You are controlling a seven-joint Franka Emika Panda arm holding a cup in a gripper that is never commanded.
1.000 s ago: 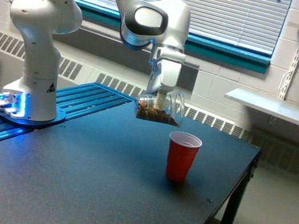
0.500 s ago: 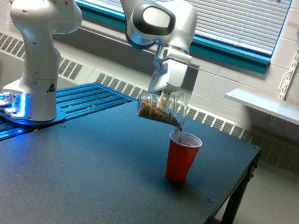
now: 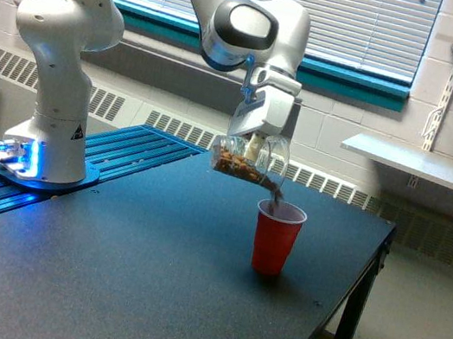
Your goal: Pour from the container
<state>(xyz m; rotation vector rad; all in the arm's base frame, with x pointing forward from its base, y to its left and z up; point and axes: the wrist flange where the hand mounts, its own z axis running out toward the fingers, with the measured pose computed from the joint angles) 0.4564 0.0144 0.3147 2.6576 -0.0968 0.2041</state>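
1. Exterior view: one white robot arm (image 3: 61, 61) stands on a base at the view's left, mounted beside a blue ribbed panel (image 3: 138, 149) adjoining the dark surface (image 3: 129, 275).
2. The tool (image 3: 254, 148) hangs from the wrist above the middle of the surface, fingers pointing roughly sideways and clamped on the container (image 3: 249, 163).
3. The container is a clear cup, held in the air and tipped nearly onto its side, its mouth lowered toward the view's right. Brown granular contents (image 3: 235, 168) lie along its lower wall.
4. A thin brown stream (image 3: 278, 196) runs from the container's lip down to the mouth of the red cup (image 3: 276, 238). The lip is just above and slightly to the view's left of the red cup's rim; the two do not touch.
5. The red cup stands upright on the surface, toward its right-hand edge in this view, well apart from the arm's base.
6. Whether any contents have collected inside the red cup cannot be determined; its walls are opaque.
7. Background: window blinds (image 3: 350, 16) with a teal sill, a block wall, a radiator grille, and a white shelf (image 3: 425, 165) at the view's right.
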